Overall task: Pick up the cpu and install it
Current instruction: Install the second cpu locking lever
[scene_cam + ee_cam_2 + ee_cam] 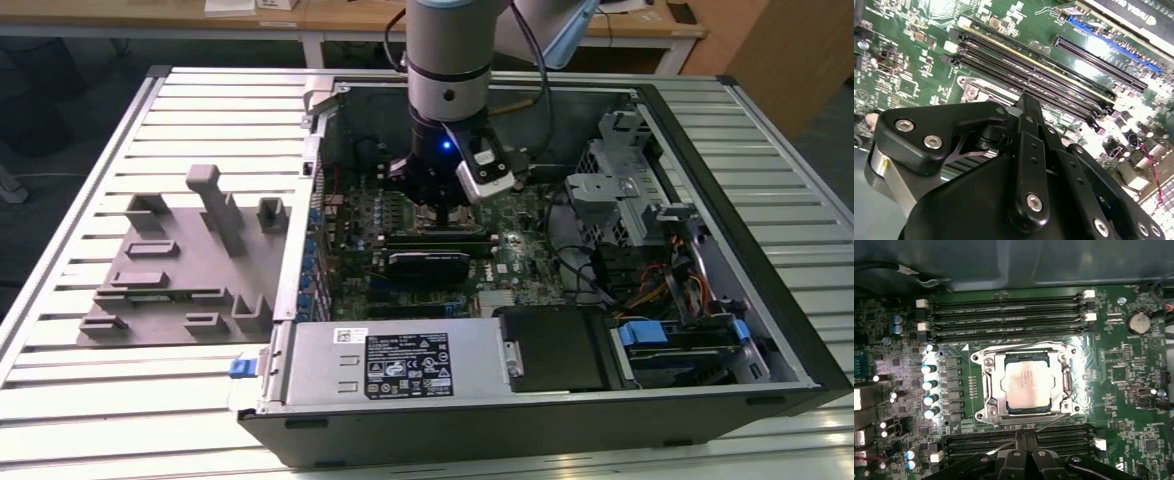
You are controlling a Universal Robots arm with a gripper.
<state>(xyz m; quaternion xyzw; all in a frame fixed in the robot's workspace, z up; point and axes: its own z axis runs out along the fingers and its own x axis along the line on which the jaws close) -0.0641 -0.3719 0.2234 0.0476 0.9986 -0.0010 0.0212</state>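
You had the cpu (1027, 385) lying flat inside the socket frame (985, 385) on the motherboard (1134, 390), so the placing step appeared done or nearly so. The hand (1026, 452) hung just beside the socket, over the memory slots (1004, 315); its fingers were closed. The cpu sat clear of the hand. Room was tight: the computer case (787, 330) walls, cables and drive cage crowded the arm.
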